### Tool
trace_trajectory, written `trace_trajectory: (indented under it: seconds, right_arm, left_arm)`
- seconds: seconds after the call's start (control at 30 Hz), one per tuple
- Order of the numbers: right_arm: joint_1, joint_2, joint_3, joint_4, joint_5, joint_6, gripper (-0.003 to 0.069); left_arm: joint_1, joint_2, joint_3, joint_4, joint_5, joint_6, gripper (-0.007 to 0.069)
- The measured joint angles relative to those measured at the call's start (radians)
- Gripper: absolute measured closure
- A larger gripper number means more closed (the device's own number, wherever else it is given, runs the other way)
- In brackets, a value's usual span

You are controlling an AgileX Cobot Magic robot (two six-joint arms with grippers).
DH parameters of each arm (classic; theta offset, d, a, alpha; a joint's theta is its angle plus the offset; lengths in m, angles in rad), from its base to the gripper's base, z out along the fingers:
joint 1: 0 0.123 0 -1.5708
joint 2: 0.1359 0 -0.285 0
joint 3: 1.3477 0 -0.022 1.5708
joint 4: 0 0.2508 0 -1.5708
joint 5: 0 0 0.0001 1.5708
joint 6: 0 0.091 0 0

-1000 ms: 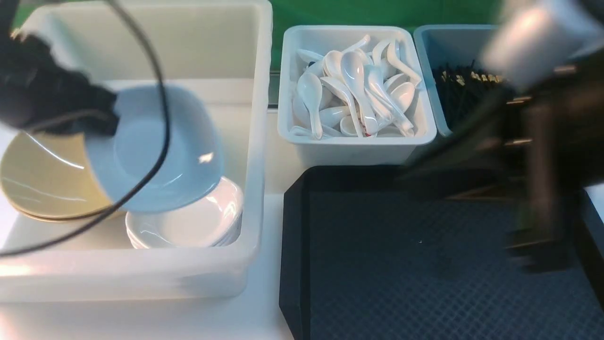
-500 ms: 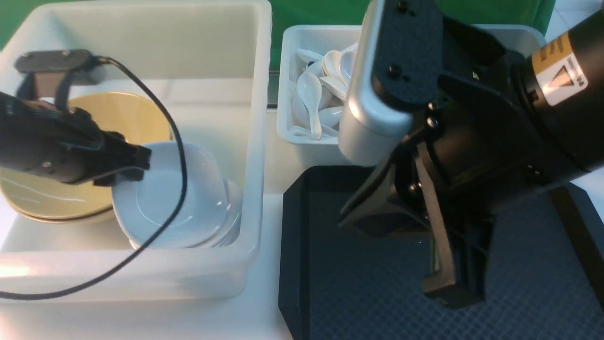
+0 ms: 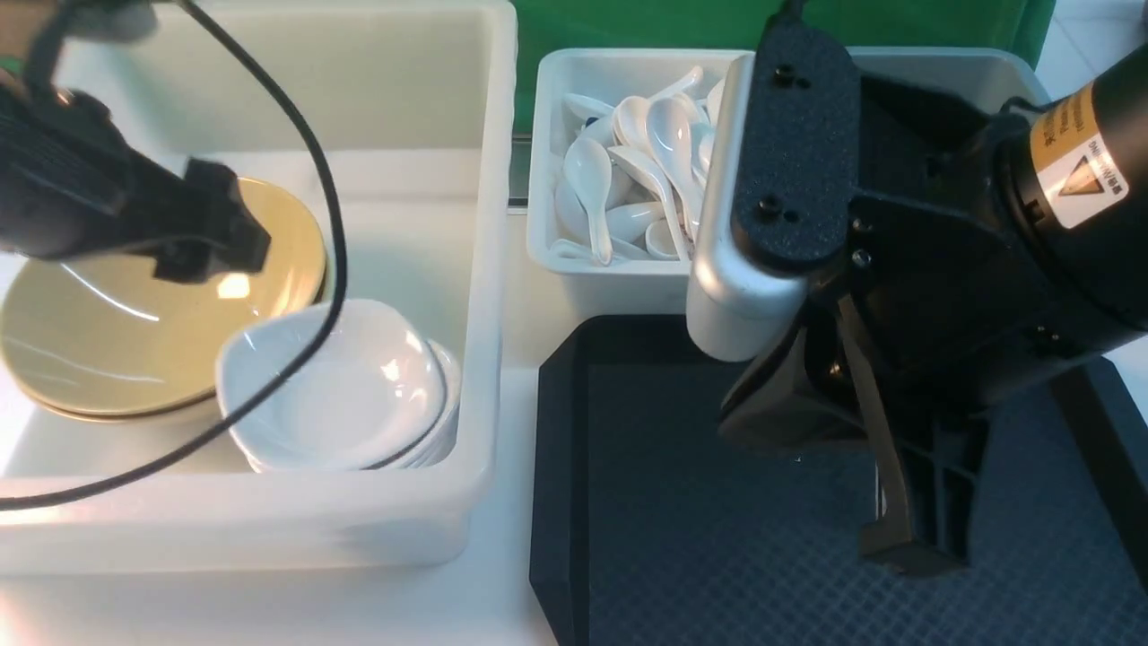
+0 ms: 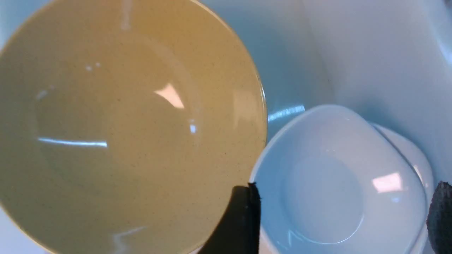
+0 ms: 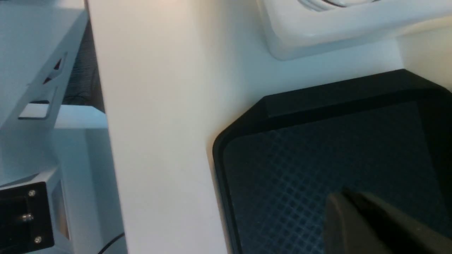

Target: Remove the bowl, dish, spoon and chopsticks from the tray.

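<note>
"Where's the dish [image 3: 327, 395]?"

"Lower left of the frame, on a white stack in the bin [image 3: 489, 269], beside the bowl [image 3: 99, 332]. The left gripper [image 4: 346, 187] stands wide, its hold released."

"How would they handle?"

"Stiff, glossy, probably slippery and chippable. I'd pinch the dish by its rim; the wider bowl likely weighs more, so grip its rim deeper."

"And the spoon and chopsticks?"

"I can't pick out the task's spoon among those in the tub [image 3: 587, 188], upper middle. No chopsticks show."

"Edges?"

"The bin's wall rises close by the stack; lift straight up. A cord [image 3: 336, 224] loops across the view there. The tray [image 3: 560, 467] fills the lower right, raised rim all round, under the right gripper [image 3: 897, 529], clenched, with no held thing visible."
</note>
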Motion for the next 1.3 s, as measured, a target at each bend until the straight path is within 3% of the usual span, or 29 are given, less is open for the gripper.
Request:
trace_trajectory:
  seconds: [0.1,0.23,0.37,0.43,0.67,0.9,1.1,1.3]
  right_arm:
    - [0.000,0.000,0.000,-0.017,-0.001,0.020,0.0614]
    - [0.000,0.000,0.000,-0.022,-0.001,0.036,0.0614]
    - [0.000,0.000,0.000,-0.034,-0.001,0.071,0.0614]
    - [0.000,0.000,0.000,-0.061,-0.001,0.099,0.0614]
    - [0.000,0.000,0.000,-0.147,-0.046,0.161,0.0614]
    - [0.000,-0.082,0.114,-0.147,-0.215,0.199,0.0614]
    - [0.002,-0.334,0.384,-0.147,-0.479,0.216,0.0614]
    - [0.009,-0.540,0.601,-0.127,-0.762,0.217,0.0614]
  left_arm:
    - [0.000,-0.007,0.002,0.023,0.025,-0.007,0.0077]
    - [0.000,-0.007,0.044,0.069,0.016,-0.046,0.0250]
    - [0.000,-0.035,0.129,0.088,0.004,-0.044,0.0547]
    - [0.000,-0.092,0.168,0.088,0.002,-0.039,0.0606]
    - [0.000,-0.381,0.286,0.099,-0.001,-0.037,0.0636]
    - [0.000,-0.790,0.518,0.136,-0.073,-0.080,0.0636]
    - [0.000,-1.034,0.676,0.140,-0.160,-0.089,0.0636]
    - [0.000,-1.112,0.721,0.140,-0.185,-0.093,0.0636]
